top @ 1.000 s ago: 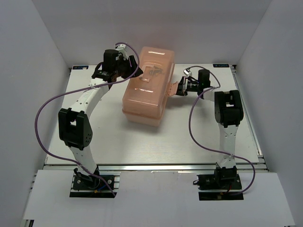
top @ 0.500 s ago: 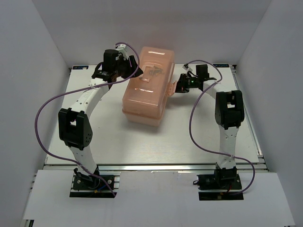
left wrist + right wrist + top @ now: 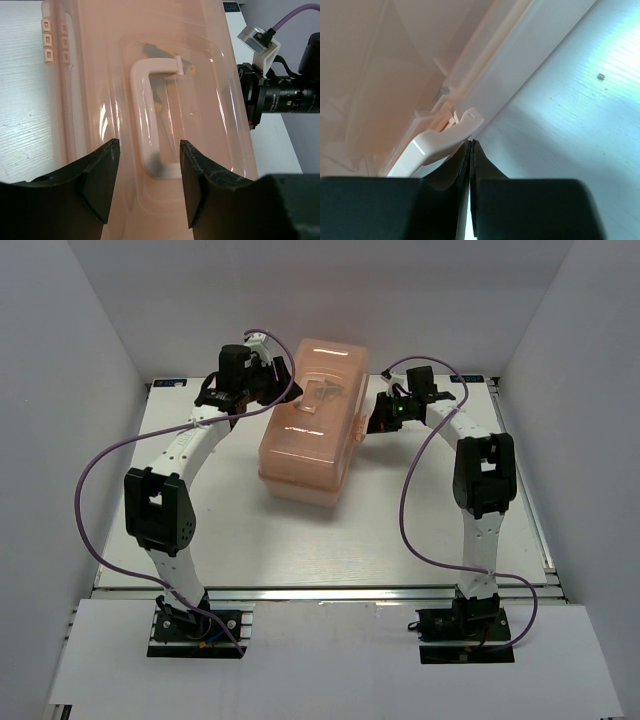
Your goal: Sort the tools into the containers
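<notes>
Salmon-pink toolbox [image 3: 305, 430] stands closed on the table [image 3: 400, 530], slightly left of centre and toward the far edge, with its long axis running near to far. I read its translucent lid [image 3: 215, 100] as fully down. The pale handle [image 3: 145, 120] lies flat in a recess on top of the lid. Through the lid, under the handle, I make out dark and yellow shapes that are tools [image 3: 156, 52]; which compartment they occupy I cannot tell. The left gripper [image 3: 148, 146] hangs over the far-left part of the lid with its jaws set wide apart. Its two dark fingers [image 3: 100, 180] stand one on each side of the handle, and I cannot tell whether they touch the lid. The right gripper [image 3: 471, 145] is at the right side wall of the toolbox, a little above the table. Its jaws are pressed together with nothing between them, and the tips sit just under the raised end of the latch [image 3: 442, 142], touching or nearly touching it.
</notes>
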Robot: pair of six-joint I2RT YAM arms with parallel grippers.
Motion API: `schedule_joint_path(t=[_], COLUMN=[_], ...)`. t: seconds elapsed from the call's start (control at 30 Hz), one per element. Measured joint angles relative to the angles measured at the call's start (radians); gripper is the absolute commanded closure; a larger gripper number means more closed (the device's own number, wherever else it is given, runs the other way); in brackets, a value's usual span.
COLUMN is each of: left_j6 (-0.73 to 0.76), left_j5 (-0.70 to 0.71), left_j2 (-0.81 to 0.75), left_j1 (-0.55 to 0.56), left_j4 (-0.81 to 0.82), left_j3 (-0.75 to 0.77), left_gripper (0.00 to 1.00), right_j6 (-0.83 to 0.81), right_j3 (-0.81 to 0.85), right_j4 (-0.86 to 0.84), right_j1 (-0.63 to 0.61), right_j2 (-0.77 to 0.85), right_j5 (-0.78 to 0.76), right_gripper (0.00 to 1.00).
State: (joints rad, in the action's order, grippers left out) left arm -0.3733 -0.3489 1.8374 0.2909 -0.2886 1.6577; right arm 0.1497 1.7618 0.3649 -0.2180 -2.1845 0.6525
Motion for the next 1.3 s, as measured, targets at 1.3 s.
schedule_joint_path(t=[1.3], left_j6=[0.008], left_j5=[-0.003], left_j2=[-0.013], left_j1=[-0.001], left_j4=[0.115], left_j3=[-0.070], left_gripper=[0.39], right_j6=[-0.045], right_j3=[0.017], right_j4=[0.119], right_j1=[-0.019], right_j2=[0.093], right_j5=[-0.046], right_gripper=[0.98])
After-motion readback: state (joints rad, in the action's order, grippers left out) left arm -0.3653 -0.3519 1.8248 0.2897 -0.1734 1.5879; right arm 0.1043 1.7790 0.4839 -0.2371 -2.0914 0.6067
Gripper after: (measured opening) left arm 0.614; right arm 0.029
